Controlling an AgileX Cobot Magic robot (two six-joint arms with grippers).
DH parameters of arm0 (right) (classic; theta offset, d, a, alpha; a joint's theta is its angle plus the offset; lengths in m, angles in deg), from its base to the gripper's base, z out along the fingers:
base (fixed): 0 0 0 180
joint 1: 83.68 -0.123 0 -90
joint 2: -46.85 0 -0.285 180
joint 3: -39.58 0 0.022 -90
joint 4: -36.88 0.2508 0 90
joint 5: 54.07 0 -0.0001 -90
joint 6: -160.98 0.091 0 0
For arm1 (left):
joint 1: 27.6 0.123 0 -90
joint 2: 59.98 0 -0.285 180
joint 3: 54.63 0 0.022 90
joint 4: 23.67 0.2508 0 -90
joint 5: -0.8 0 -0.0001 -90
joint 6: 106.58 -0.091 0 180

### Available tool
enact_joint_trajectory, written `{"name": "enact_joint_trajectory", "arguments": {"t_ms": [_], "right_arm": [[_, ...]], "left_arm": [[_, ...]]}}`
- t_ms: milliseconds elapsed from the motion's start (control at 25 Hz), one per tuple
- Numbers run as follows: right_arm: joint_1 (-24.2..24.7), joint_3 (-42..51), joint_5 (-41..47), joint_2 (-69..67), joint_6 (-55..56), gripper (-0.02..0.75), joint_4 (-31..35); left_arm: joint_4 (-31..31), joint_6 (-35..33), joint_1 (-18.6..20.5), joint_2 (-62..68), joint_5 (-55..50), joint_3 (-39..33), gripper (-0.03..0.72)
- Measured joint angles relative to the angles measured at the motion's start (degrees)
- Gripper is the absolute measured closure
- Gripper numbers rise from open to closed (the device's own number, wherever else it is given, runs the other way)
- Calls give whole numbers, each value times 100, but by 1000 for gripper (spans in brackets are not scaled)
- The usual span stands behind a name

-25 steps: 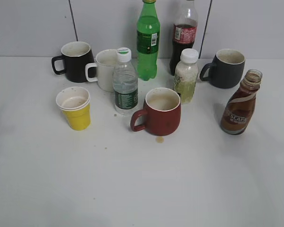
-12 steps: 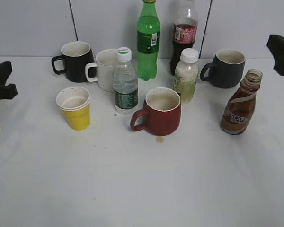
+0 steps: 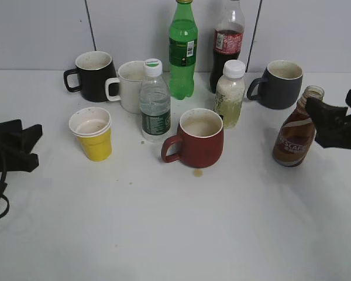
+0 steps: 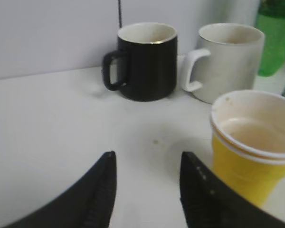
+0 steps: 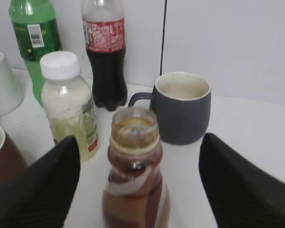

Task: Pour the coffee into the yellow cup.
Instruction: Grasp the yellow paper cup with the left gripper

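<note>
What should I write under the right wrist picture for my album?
Open gripper lined up on the coffee bottle.

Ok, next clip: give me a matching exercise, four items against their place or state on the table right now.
Items:
1. curvy brown coffee bottle
2. small yellow cup
3. red mug
4. right gripper

Place or state:
A. centre, handle pointing left
B. open, beside the bottle's neck
C. uncapped, upright at right
D. left, in front of the black mug

Pairs: 1-C, 2-D, 3-A, 4-B
</note>
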Motion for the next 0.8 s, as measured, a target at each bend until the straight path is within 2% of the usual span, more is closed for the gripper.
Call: {"name": "enact_joint_trajectory", "arguments": {"t_ms": [160, 320, 480, 800], "right_arm": [[0, 292, -677, -640, -109, 151, -19], [0, 327, -790, -1254, -201, 152, -109], [0, 327, -816, -1654, -359, 152, -110], [0, 304, -831, -1786, -454, 152, -94]], "left_arm": [[483, -115, 0, 342, 24, 0, 276], [943, -144, 0, 614, 28, 21, 209], [1442, -150, 0, 1026, 37, 407, 113], [1930, -145, 0, 1618, 42, 1095, 89]]}}
